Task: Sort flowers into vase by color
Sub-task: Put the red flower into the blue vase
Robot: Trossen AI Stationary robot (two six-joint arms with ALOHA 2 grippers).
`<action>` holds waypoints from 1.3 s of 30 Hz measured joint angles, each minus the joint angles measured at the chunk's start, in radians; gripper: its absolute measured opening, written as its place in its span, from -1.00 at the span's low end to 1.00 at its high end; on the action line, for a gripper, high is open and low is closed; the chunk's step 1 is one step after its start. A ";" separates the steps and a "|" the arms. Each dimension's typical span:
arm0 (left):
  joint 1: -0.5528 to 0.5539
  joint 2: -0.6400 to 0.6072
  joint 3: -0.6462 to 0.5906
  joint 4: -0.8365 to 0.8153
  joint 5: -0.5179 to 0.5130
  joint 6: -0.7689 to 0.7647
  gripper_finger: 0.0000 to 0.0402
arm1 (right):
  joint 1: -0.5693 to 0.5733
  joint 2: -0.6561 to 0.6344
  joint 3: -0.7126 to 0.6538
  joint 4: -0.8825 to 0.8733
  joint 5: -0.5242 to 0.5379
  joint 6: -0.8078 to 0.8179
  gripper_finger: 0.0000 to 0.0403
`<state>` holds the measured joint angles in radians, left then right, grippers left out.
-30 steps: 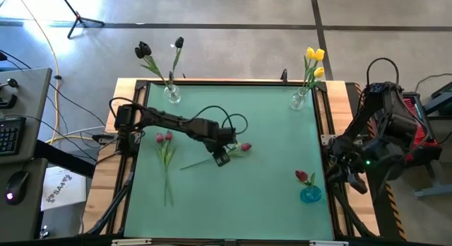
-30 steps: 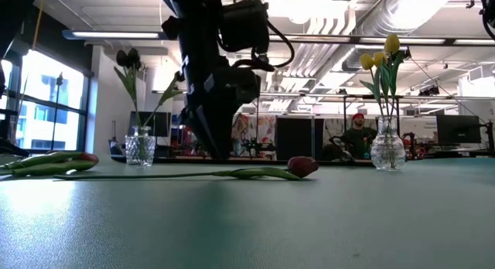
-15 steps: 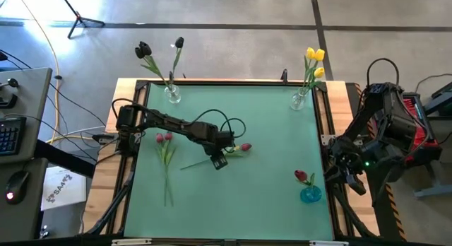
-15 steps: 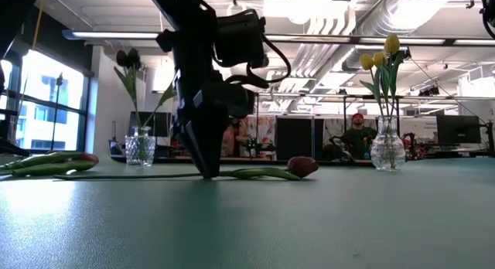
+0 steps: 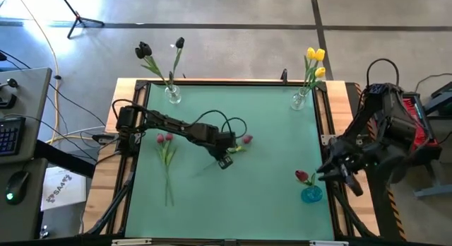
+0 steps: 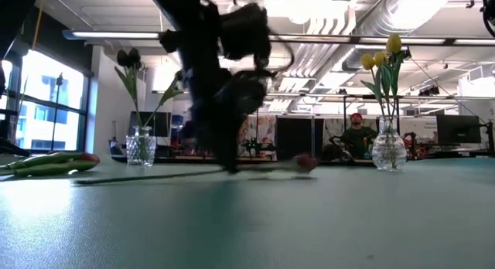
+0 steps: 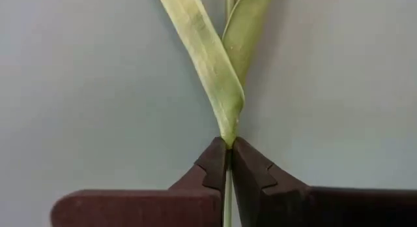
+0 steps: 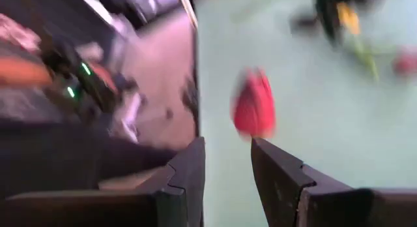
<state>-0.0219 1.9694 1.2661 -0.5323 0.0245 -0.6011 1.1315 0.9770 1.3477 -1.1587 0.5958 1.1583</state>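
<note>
Two dark fingers (image 7: 260,188) of the left gripper (image 5: 224,160) are pressed together on the thin green stem of a red tulip (image 5: 245,140), just below the point where its two long leaves (image 7: 218,70) fork. That gripper sits near the middle of the green table (image 5: 268,203), with the tulip's red head lying just beyond it toward the right side. In the low view the left arm (image 6: 224,83) comes down to the table surface over the stem (image 6: 155,176), which stretches flat along the mat.

The right gripper (image 5: 326,170) hangs at the table's right edge, its fingers (image 8: 280,181) apart with nothing between them, next to a blue vase (image 5: 311,194) that holds one red flower (image 5: 302,177).

Another pair of red tulips (image 5: 164,138) lies flat on the left part of the table. At the far edge, a clear vase (image 5: 172,95) on the left holds three black tulips (image 5: 143,49), and a second clear vase (image 5: 299,99) on the right holds yellow tulips (image 5: 315,56).

A person (image 6: 357,134) sits in the room beyond the table.
</note>
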 joint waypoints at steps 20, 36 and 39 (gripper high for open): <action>0.015 -0.183 0.160 0.910 -0.031 0.092 -1.00 | -0.188 -0.071 0.006 0.245 0.424 -0.341 -0.27; -0.043 -0.268 0.162 0.915 0.129 0.227 -1.00 | -0.503 0.167 0.005 0.698 0.242 -0.540 0.19; -0.059 -0.287 0.162 0.869 0.129 0.254 -1.00 | -0.526 0.199 0.005 0.778 0.238 -0.593 0.11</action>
<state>-0.0810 1.6824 1.4277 0.3366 0.1530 -0.3473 0.6055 1.1762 1.3525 -0.3803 0.8337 0.5657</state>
